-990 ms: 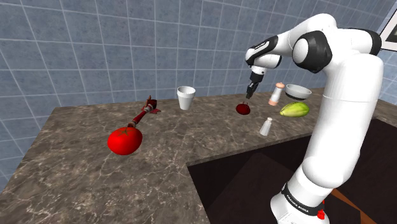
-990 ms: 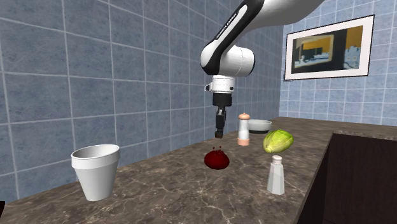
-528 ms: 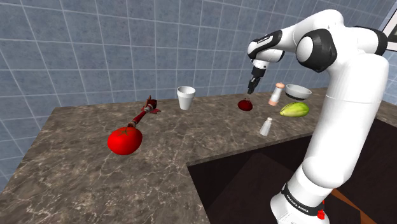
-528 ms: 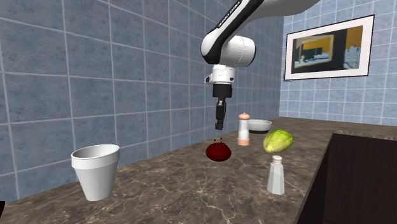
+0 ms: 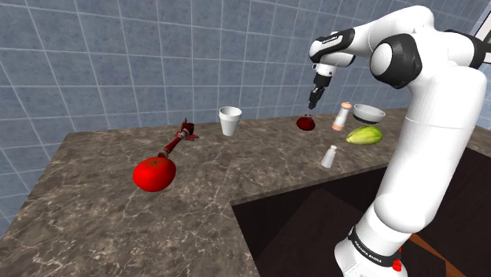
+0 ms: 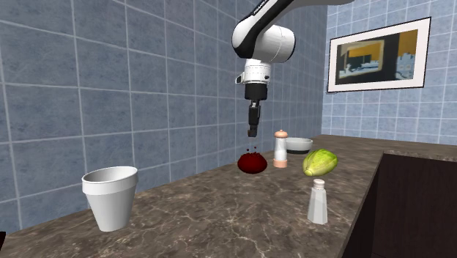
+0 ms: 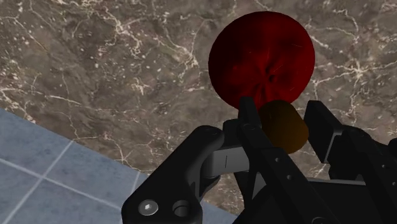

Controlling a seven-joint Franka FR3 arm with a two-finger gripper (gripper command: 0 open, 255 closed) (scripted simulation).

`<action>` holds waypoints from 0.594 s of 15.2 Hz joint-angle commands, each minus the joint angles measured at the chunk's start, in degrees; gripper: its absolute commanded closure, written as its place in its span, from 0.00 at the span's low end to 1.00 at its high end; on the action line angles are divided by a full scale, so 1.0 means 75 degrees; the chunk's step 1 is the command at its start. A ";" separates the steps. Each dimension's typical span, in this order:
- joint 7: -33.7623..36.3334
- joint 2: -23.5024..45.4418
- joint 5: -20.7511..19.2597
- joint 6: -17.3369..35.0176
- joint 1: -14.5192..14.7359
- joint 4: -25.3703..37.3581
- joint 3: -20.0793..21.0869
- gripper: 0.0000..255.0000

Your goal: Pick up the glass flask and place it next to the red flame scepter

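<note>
The red flame scepter lies by the worktop's back edge. Well apart along that edge, the dark red flask seems just lifted clear, its neck clasped in the gripper. The lift looks to be in hand, and the next move calls for carrying the flask over to the scepter; the arm arches over with its wrist pointing straight down.

Flask beneath tool, between cup and bowl

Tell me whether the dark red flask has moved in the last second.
Yes. The dark red flask has risen with the gripper, from below the orange-topped shaker's base to level with its body.
</note>
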 commanded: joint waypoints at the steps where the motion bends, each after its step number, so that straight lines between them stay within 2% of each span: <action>1: 0.0031 -0.0053 -0.0044 -0.0189 0.0001 0.0149 -0.0015 1.00; 9: 0.0117 -0.0113 -0.0114 -0.0986 -0.0032 0.0904 -0.0049 1.00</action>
